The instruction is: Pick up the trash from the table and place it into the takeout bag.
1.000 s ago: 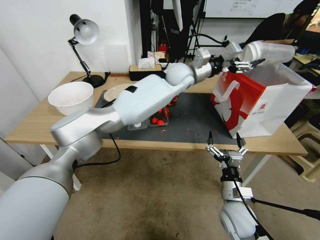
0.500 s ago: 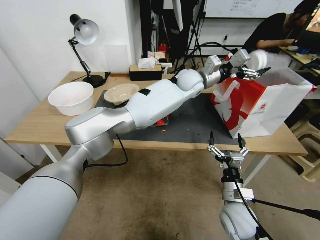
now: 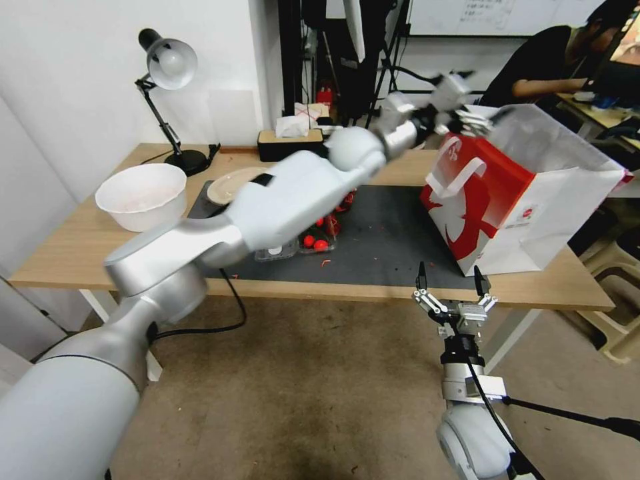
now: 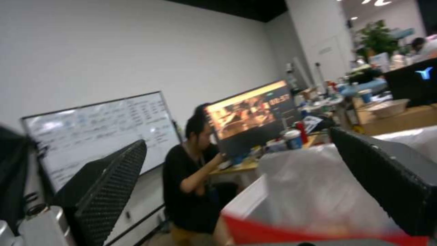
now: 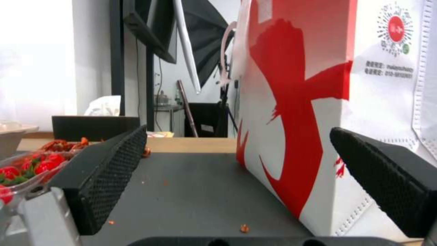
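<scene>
Now: left gripper (image 3: 477, 119) at the near rim of the takeout bag (image 3: 533, 193), jaws apart and empty.

Left jaws stand spread over the bag's open mouth, nothing between them; the right gripper (image 3: 451, 280) waits at the table (image 3: 73, 247) edge, jaws also apart. Remaining trash lies by the mat (image 3: 393, 233): a clear lidded container of red fruit (image 3: 319, 241), a beige shallow bowl (image 3: 230, 183), a white bowl (image 3: 141, 195). Judged best practice: lift the arm clear of the white strap handle (image 3: 460, 175) when leaving the bag, so it is not tipped.

Takeout bag (image 3: 527, 200) looks like matt paper with stitched edges; table (image 3: 80, 240) light wood; mat (image 5: 191, 191) dark, matt; finger pads (image 5: 109, 177) knurled black.
</scene>
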